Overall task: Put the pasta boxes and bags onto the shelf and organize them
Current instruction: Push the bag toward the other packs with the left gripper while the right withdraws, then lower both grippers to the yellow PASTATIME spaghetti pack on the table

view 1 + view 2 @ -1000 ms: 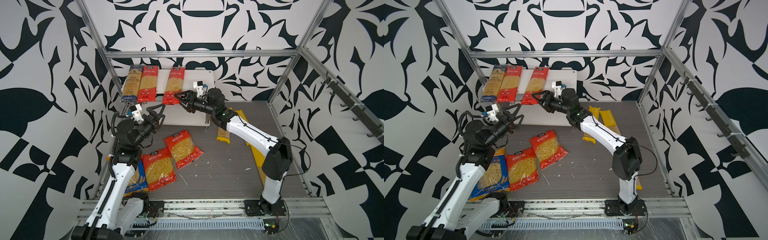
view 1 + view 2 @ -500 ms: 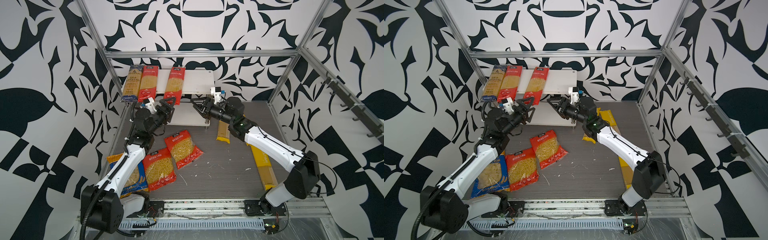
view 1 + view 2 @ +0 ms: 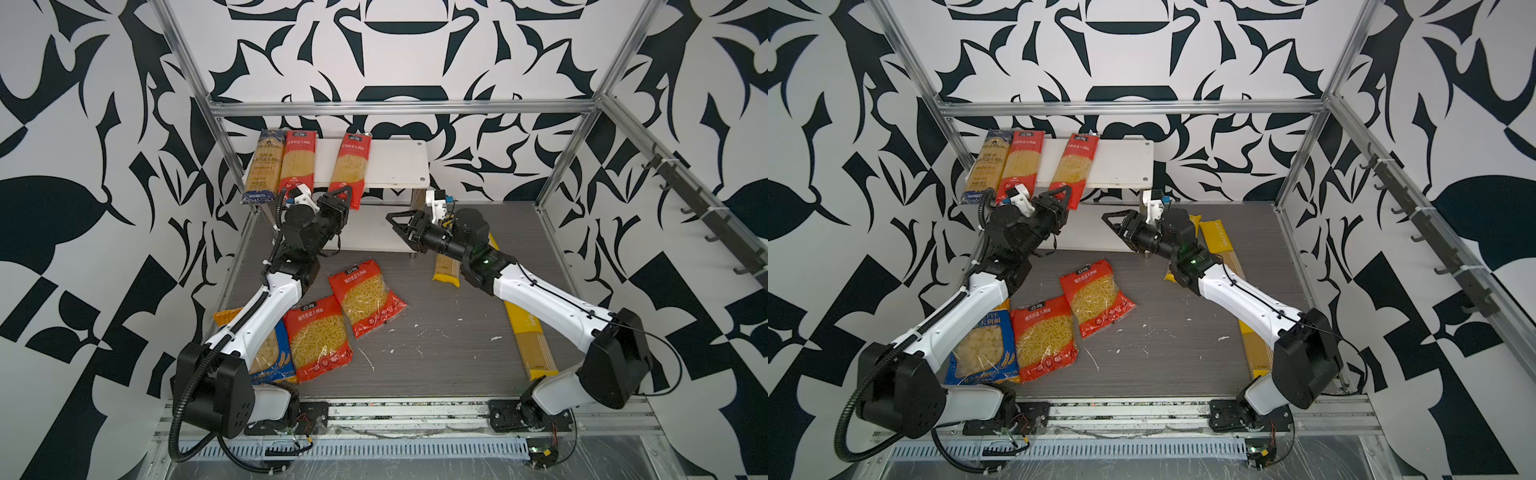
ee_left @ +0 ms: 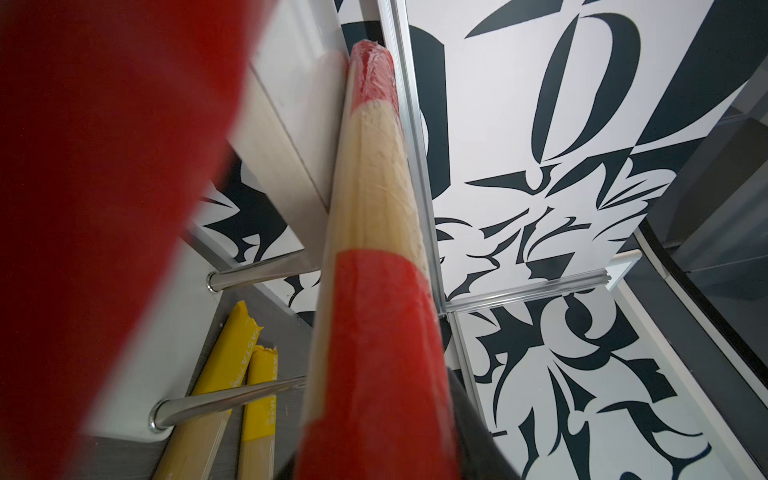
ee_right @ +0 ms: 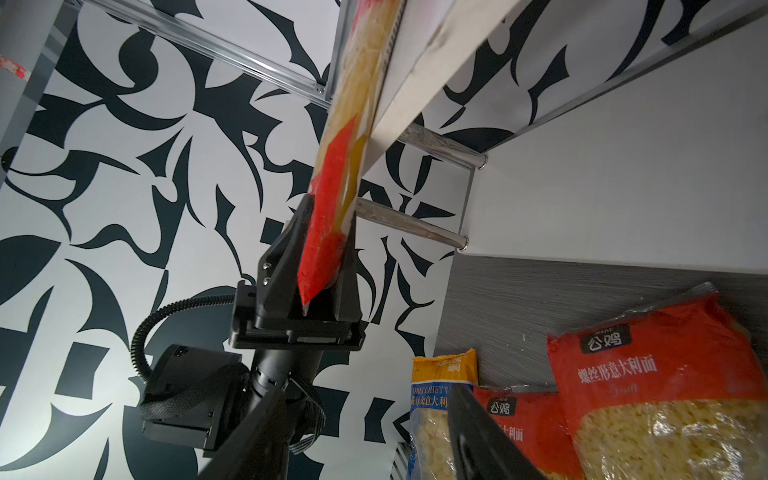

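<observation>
Progress is roughly a third, by my reckoning: three long packets lie on the top board of the shelf [image 3: 399, 166]. The dark-blue packet [image 3: 262, 168] sits at far left, the first long red packet [image 3: 296, 164] just beside it, and the second long red packet [image 3: 350, 166] apart to the right. All three overhang the near edge. The left gripper [image 3: 341, 195] has its jaws pinching the near end of the second long red packet, probably to square it up or move it toward its neighbours. The right gripper [image 3: 397, 224] hangs in front of the lower board, jaws spread, nothing between them. Not yet shelved, on the left of the desk [image 3: 436, 353]: the far short red packet [image 3: 365, 301], the near short red packet [image 3: 318, 345] and the blue-orange packet [image 3: 270, 353]. The yellow long packets [image 3: 530, 336] lie on the right. Their count is uncertain, at least two, since the right arm crosses them. The blue-orange packet is partly under the left arm. The lower board shows between both arms in both top views, and it is empty. A blurred red mass, too close to identify, covers much of the left wrist view.
</observation>
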Controlling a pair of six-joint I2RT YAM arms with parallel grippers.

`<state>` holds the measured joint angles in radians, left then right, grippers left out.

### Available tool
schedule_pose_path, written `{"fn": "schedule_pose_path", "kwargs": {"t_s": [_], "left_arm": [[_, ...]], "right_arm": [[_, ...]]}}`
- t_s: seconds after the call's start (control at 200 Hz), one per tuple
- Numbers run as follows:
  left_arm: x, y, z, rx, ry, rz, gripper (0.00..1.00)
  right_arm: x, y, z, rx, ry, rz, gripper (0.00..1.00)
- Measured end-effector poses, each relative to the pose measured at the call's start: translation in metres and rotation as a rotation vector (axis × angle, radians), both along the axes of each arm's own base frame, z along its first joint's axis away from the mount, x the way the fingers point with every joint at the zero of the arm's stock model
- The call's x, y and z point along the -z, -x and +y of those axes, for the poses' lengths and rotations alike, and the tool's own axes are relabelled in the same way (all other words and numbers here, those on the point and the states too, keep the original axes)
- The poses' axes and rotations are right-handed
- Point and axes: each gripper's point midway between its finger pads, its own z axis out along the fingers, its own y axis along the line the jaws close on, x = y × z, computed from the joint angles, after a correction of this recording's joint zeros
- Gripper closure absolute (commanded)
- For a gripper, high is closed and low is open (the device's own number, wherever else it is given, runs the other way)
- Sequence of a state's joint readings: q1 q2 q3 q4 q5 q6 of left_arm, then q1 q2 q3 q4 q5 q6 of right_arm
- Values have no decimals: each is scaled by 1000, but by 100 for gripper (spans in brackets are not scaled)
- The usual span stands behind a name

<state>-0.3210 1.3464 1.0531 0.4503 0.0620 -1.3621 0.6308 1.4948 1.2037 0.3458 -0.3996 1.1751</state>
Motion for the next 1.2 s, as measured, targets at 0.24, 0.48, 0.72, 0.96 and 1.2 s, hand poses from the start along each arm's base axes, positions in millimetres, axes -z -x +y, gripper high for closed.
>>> {"fn": "schedule_pose_path", "kwargs": {"t_s": [0.24, 0.48, 0.72, 0.96, 1.2], "left_arm": [[-1, -6, 8, -69, 19, -3, 82], [-3, -16, 19, -114, 32, -7, 83], [-4, -23, 38, -158, 34, -4, 82], [-7, -28, 40, -156, 32, -8, 44], [-12, -28, 37, -134, 43, -9, 19]], "right_arm": [[1, 0, 0, 1, -1, -2, 35], [8, 0, 0, 1, 4, 4, 35], [11, 1, -1, 1, 6, 6, 35], [16, 1, -1, 1, 9, 11, 36], [23, 2, -2, 1, 18, 15, 36]]}}
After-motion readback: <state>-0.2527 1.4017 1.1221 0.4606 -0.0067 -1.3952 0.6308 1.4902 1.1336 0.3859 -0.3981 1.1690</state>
